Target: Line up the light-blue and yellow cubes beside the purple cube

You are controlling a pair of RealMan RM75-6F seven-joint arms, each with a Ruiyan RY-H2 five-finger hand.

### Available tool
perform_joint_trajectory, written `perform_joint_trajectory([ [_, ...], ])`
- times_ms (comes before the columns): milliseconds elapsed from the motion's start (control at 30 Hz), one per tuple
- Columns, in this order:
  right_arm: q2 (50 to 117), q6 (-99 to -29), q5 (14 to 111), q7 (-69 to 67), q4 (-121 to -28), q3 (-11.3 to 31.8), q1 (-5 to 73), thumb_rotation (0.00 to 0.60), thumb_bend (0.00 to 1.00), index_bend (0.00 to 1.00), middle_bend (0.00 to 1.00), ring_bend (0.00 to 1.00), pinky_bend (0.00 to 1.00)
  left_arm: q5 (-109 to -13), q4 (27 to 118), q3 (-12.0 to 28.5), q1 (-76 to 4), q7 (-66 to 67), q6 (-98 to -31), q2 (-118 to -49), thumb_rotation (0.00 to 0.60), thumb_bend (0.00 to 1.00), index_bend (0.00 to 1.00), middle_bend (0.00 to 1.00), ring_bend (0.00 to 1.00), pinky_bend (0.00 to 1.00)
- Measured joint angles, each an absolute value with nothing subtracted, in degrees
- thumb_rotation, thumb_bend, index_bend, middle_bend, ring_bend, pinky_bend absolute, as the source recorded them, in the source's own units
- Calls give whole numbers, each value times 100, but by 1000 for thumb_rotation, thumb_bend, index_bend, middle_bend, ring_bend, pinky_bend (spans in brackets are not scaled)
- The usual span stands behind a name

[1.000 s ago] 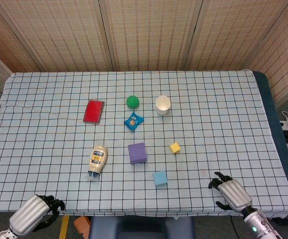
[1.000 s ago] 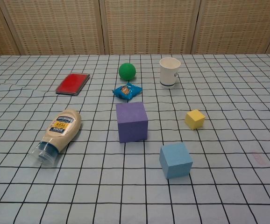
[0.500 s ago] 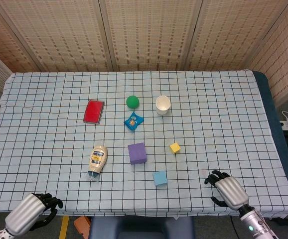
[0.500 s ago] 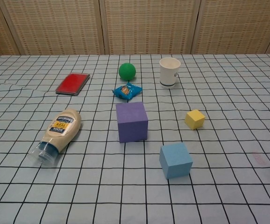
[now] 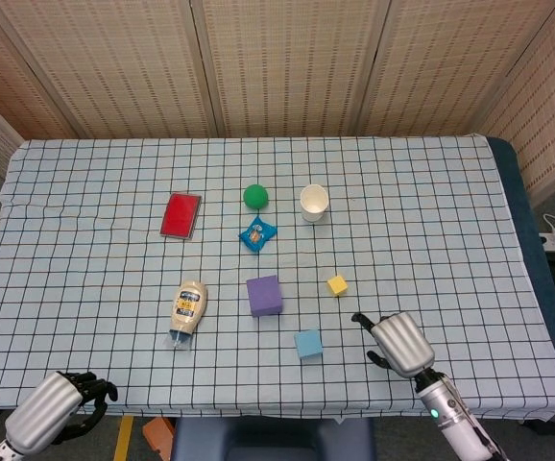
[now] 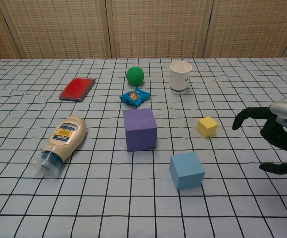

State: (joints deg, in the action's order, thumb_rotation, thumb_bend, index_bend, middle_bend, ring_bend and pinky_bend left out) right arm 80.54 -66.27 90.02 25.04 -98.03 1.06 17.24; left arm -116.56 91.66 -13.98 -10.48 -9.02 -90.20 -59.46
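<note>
Checked cloth over table (image 5: pixel 85 192), wrinkled at left edge. Right hand (image 5: pixel 396 343) metallic, dark fingers (image 6: pixel 248 115) spread, holding nothing, over front edge near light-blue cube (image 5: pixel 307 343). Left hand (image 5: pixel 52 420) at front left corner, fingers curled in, nothing held. Matte foam-like purple cube (image 5: pixel 264 295) mid-table; light-blue cube toward front edge from it; small yellow cube (image 5: pixel 337 284) right of purple, apart.
</note>
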Motion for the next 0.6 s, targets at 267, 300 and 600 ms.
perform_joint_trajectory([
  [267,8225,-5800,7926,2739,-10280,339,2166,600,23,290,892,773,836,-11612,9155,-1392,-1067,-994,-8977,-5941,600,521,491,605,558,777],
  [300,8249,-5744,7810,2776,-10313,363,2213,600,23,294,893,774,838,-11605,9153,-1391,-1068,-1006,-8975,-5940,600,521,491,605,558,777],
  [600,8691,-5622,7285,2988,-10200,431,2498,600,22,346,907,791,854,-11624,9158,-1393,-1069,-1053,-8995,-5930,600,521,491,606,557,777],
])
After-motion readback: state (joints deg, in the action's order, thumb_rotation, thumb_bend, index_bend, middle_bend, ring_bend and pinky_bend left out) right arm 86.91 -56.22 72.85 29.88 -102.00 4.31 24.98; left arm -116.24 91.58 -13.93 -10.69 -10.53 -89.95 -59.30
